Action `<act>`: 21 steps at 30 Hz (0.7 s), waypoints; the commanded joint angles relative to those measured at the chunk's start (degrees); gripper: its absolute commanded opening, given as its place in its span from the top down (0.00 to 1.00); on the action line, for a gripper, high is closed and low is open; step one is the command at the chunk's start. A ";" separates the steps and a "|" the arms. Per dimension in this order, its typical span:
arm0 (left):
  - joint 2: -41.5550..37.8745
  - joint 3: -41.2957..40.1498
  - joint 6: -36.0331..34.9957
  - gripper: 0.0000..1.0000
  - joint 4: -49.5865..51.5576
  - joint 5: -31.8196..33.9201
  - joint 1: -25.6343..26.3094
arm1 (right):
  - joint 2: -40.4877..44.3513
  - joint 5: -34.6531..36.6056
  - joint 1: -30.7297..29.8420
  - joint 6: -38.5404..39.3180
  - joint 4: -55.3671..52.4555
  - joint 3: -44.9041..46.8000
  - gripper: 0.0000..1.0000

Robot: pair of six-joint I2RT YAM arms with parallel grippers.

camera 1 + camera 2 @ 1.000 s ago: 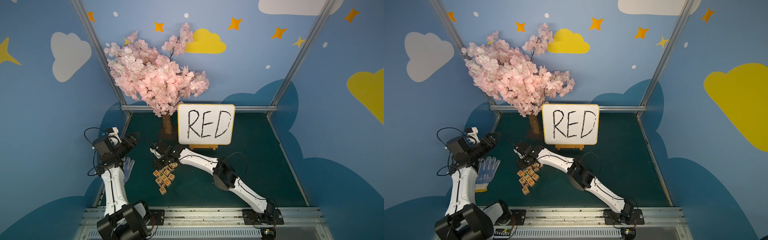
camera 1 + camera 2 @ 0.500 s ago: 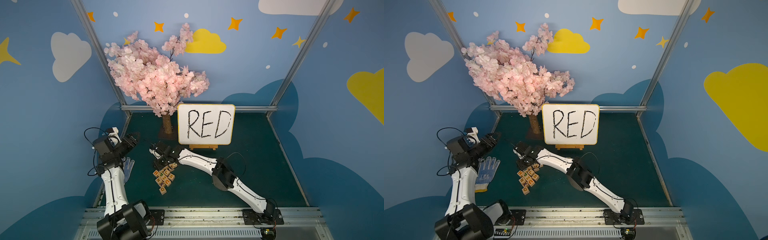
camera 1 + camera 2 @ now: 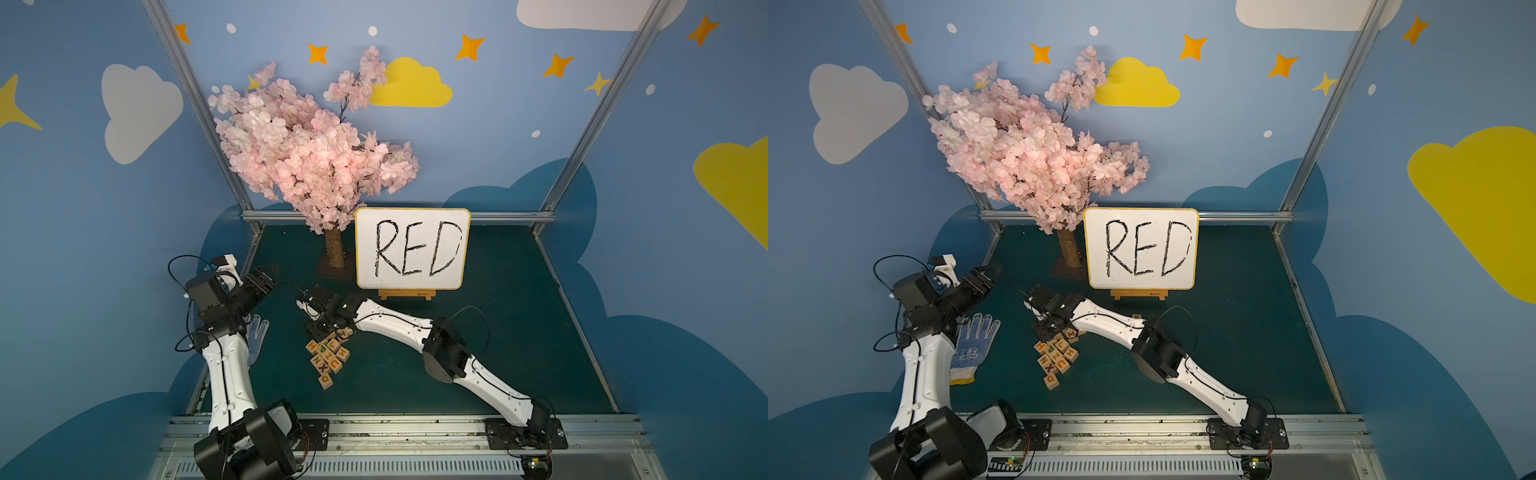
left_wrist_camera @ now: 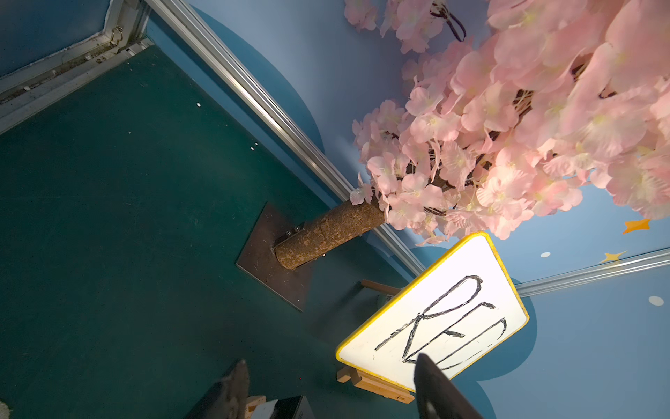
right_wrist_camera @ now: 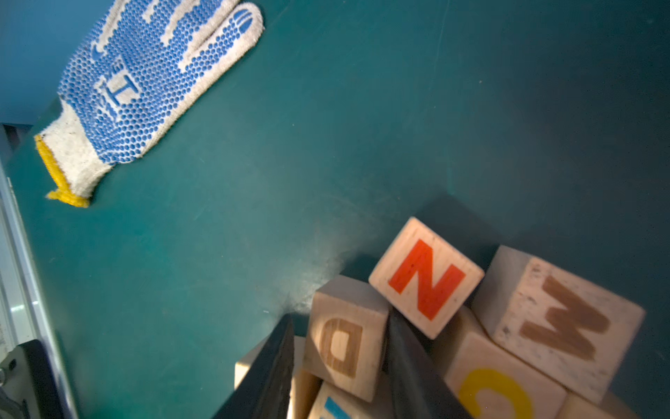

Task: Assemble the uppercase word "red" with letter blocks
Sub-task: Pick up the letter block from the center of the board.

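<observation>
Wooden letter blocks (image 3: 328, 357) lie in a loose heap on the green desk (image 3: 478, 353), near a blue-dotted work glove (image 3: 973, 345) and in front of a whiteboard (image 3: 411, 249) handwritten RED. The right gripper (image 5: 340, 316) is down at the heap's far end, narrowed around the D block (image 5: 344, 341). One of its fingers (image 5: 406, 362) touches the block's side and the other sits just beside it, so a firm grasp cannot be told. The left gripper (image 3: 266, 276) hangs above the desk beyond the glove, with its fingers (image 4: 431, 384) spread apart in the left wrist view.
</observation>
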State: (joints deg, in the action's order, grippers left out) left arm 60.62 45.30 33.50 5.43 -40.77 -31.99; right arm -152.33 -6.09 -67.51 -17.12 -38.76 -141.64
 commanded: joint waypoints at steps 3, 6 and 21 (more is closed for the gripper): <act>-0.72 0.01 -0.27 0.29 -1.12 -0.98 -0.26 | -2.05 2.56 -1.05 1.75 -2.02 -1.58 0.59; -0.92 0.06 -0.31 0.29 -1.05 -1.00 -0.23 | -2.44 2.48 -1.05 1.57 -1.92 -1.67 0.59; -0.94 0.05 -0.33 0.29 -1.04 -0.97 -0.22 | -1.85 3.66 -1.04 0.93 -1.56 -1.66 0.76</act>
State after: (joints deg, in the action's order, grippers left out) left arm 60.62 45.30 33.50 5.43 -40.77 -31.99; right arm -153.21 -3.38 -68.31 -16.05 -38.68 -142.43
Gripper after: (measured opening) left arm 0.706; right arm 0.336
